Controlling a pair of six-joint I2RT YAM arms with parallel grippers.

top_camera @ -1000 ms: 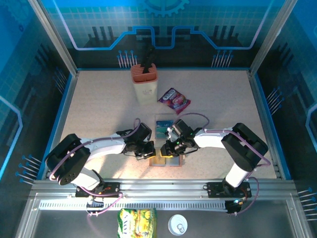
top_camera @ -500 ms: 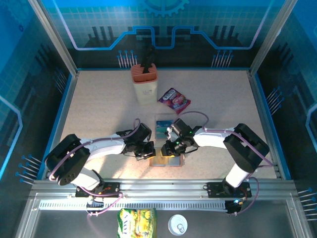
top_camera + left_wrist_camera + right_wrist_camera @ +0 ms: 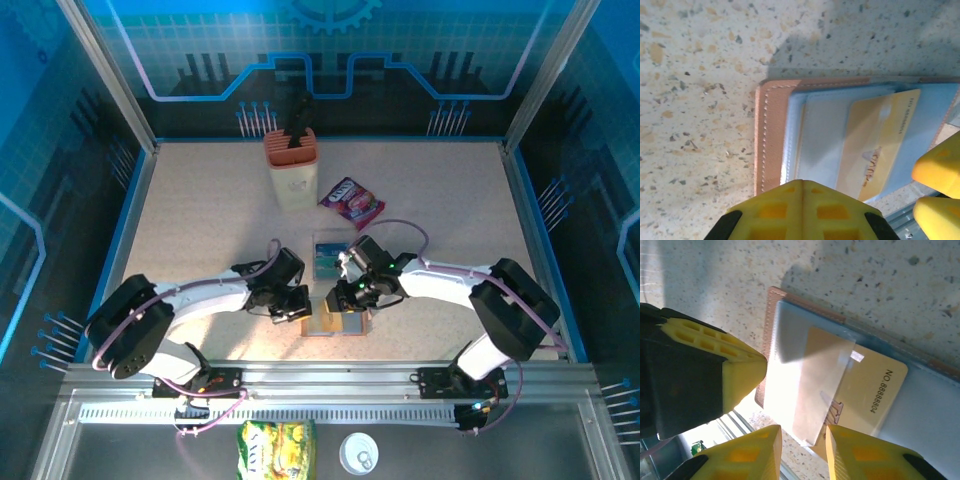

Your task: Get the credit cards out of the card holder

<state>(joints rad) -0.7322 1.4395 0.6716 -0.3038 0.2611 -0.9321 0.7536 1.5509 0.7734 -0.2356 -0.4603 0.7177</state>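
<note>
The speckled table (image 3: 200,220) carried the card holder (image 3: 325,326), lying open at lower centre of the top view. The left gripper (image 3: 801,200), fingers shut, pressed on its edge, apparently pinning it. The right gripper (image 3: 802,450), jaws parted, straddled the sleeved yellow credit card (image 3: 867,385).

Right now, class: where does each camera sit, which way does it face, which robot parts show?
Top: above and behind, facing down at the table; left arm, right arm show.
Left wrist: on that arm, facing down at the holder; left hand at bottom.
Right wrist: on that arm, facing the holder; right hand at bottom.
Wrist views share the yellow card.
</note>
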